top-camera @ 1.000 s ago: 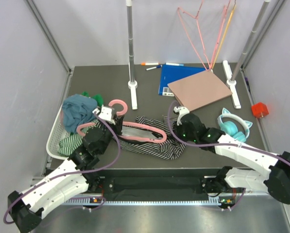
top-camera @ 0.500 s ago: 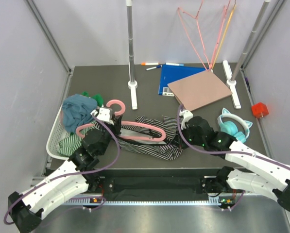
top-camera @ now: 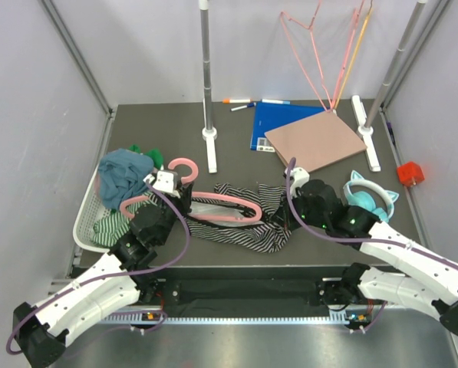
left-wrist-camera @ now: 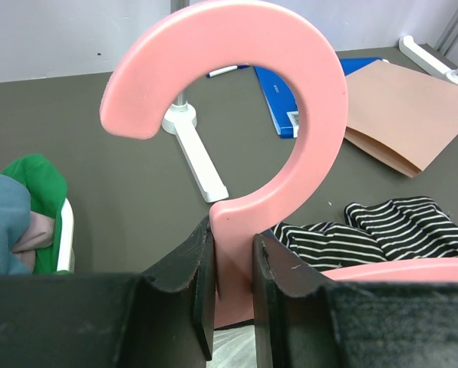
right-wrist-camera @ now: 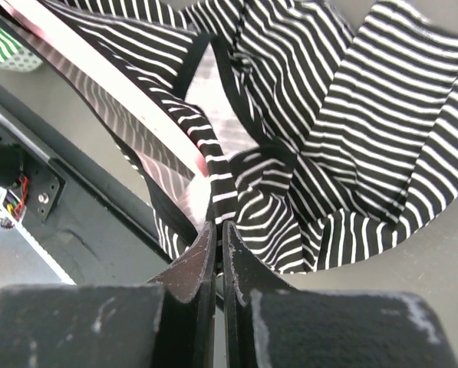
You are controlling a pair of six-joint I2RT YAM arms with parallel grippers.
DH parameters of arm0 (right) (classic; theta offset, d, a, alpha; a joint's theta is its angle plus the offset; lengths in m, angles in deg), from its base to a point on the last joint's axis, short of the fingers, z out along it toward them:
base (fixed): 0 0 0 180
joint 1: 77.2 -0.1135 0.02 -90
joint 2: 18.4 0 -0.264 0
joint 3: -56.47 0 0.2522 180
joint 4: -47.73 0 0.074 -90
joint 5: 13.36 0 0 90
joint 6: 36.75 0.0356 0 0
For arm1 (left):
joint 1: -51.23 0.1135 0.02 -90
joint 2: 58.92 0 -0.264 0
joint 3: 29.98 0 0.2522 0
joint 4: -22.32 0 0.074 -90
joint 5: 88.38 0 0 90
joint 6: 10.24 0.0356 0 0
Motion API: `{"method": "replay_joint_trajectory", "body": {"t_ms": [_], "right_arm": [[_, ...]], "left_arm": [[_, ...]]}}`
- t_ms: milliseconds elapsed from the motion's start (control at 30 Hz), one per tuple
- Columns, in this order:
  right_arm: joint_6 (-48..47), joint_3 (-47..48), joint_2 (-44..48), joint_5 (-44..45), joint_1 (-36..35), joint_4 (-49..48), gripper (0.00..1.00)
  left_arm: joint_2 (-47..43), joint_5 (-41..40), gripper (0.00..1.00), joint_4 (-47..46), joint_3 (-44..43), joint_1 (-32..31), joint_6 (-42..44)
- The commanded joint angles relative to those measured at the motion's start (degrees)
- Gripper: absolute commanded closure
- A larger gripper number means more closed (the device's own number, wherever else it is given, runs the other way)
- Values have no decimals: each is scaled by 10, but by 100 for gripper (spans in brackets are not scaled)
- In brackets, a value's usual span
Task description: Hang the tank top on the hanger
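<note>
My left gripper (top-camera: 176, 201) is shut on the neck of the thick pink hanger (top-camera: 217, 217), just under its chunky hook (left-wrist-camera: 309, 100). In the left wrist view the gripper (left-wrist-camera: 232, 264) pinches the pink neck between both pads. The striped tank top (top-camera: 248, 231) lies rumpled on the dark table, and one hanger arm lies bare over it. My right gripper (top-camera: 284, 217) is shut on a fold of the tank top (right-wrist-camera: 351, 115) at its right side. In the right wrist view the gripper (right-wrist-camera: 219, 234) clamps striped cloth next to the bare hanger arm (right-wrist-camera: 110, 86).
A white basket (top-camera: 83, 222) at the left holds a teal-blue cloth (top-camera: 121, 172) and a green-and-white striped garment (top-camera: 110, 225). A brown board (top-camera: 314, 142), a blue folder (top-camera: 271, 119), teal headphones (top-camera: 370, 199), a red cube (top-camera: 410, 173) and a white post (top-camera: 208, 84) stand behind.
My right arm has swung a little to the right with the cloth in its jaws, bunching the top's right side toward it. The left gripper and the hanger have barely moved.
</note>
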Motion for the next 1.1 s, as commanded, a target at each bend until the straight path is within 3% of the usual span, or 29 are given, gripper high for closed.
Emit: {"method": "replay_joint_trajectory", "body": {"t_ms": [0, 333, 700, 1067], "right_arm": [[-10, 55, -7, 37, -9, -19, 100], [-22, 98, -63, -19, -20, -86, 100], [-31, 167, -180, -33, -86, -151, 100], [-44, 240, -267, -72, -92, -204, 100]], "left_arm": [[-8, -10, 100, -45, 1, 0, 6], [-8, -9, 100, -43, 0, 0, 7], [-7, -8, 100, -43, -1, 0, 7], [-8, -3, 100, -44, -1, 0, 4]]}}
